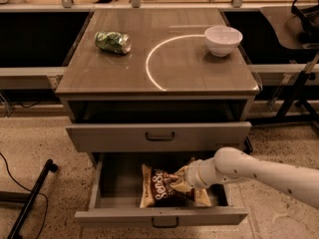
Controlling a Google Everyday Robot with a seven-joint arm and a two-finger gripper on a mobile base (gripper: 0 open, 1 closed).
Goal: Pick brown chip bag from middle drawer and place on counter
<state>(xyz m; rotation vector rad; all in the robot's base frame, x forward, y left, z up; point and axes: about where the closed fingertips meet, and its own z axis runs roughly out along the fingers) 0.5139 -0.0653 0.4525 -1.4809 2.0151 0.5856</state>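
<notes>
The brown chip bag (pixel 155 190) lies in the pulled-out middle drawer (pixel 160 216), with its cream lettering facing up. My gripper (pixel 182 179) reaches into the drawer from the right on its white arm and sits on the bag's right half. It is shut on the bag, which is bunched up there. The bag rests on the drawer floor. Part of the bag's right end is hidden behind my wrist. The counter (pixel 179 71) is the grey-brown cabinet top above, marked with a pale arc line.
A small green shiny can (pixel 113 41) lies at the counter's back left and a white bowl (pixel 223 39) at its back right. The taller-fronted drawer (pixel 159 136) above is slightly out and overhangs the back of the open drawer. A black stand leg (pixel 31 198) lies on the floor at left.
</notes>
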